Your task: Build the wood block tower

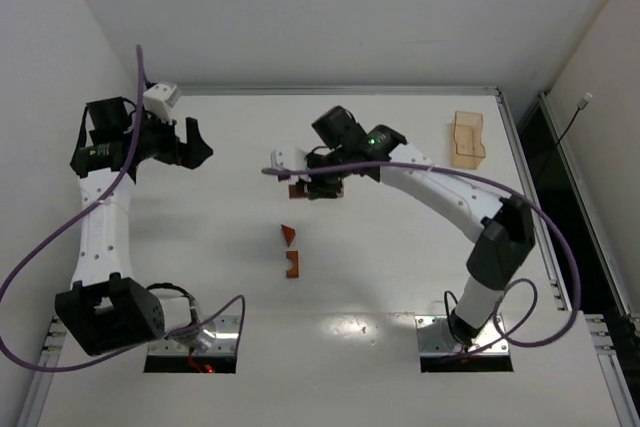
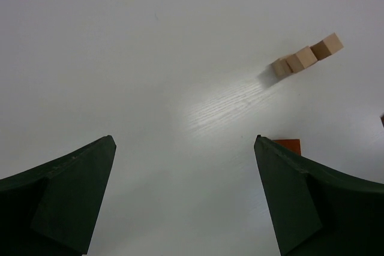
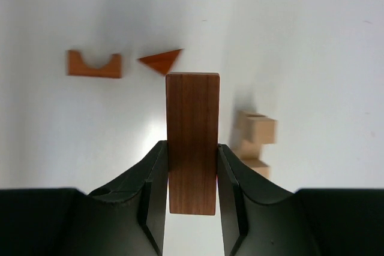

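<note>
My right gripper [image 3: 192, 148] is shut on a reddish-brown wooden bar [image 3: 192, 124] and holds it above the table; it also shows in the top view [image 1: 318, 187]. Just right of the bar lies a small cluster of light tan cubes [image 3: 257, 139], also in the left wrist view [image 2: 306, 58]. A notched reddish-brown block [image 3: 94, 65] and a reddish-brown triangle [image 3: 161, 60] lie further off, and show mid-table in the top view as the notched block [image 1: 292, 265] and the triangle [image 1: 288, 235]. My left gripper [image 2: 185, 142] is open and empty over bare table at the left [image 1: 195, 142]. No stacked tower shows.
A flat light-tan wooden tray [image 1: 466, 139] lies at the back right of the white table. A raised rim [image 1: 330, 90] runs along the far edge. A reddish piece [image 2: 288, 145] peeks from behind my left gripper's right finger.
</note>
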{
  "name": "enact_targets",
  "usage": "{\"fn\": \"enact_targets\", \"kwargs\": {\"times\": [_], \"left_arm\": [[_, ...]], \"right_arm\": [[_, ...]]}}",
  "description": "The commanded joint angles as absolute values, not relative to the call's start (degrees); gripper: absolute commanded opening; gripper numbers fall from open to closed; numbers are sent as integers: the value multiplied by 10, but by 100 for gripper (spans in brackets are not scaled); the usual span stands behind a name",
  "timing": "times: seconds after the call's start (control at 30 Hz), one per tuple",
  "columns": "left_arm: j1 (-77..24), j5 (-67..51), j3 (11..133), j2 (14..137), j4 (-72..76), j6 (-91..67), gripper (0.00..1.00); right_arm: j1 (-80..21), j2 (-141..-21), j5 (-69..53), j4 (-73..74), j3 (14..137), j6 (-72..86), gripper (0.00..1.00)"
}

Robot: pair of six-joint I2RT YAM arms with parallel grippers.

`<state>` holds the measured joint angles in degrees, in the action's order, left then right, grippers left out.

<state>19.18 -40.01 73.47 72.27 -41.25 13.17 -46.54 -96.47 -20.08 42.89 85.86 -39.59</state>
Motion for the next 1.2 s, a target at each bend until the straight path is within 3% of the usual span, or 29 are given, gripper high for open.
{"fn": "enact_targets", "kwargs": {"times": [0.0,0.17,0.27,0.67,1.17], "left_arm": [[138,-318,741,694,-358,121,100],[75,-290,784,732,-363,80,100],[57,-305,784,752,-363,75,100],[9,-326,790,790,-356,81,100],[-15,-339,802,819,-350,75,100]], "right_arm": [[-415,-1055,-220,503,987,-420,0],[-370,-1167,-240,590,1155,-444,0],[-353,-1201,-240,602,1181,-459,0],[-328,-1195,-271,577,1107,-460,0],[-311,-1223,-282,577,1120,-466,0]]}}
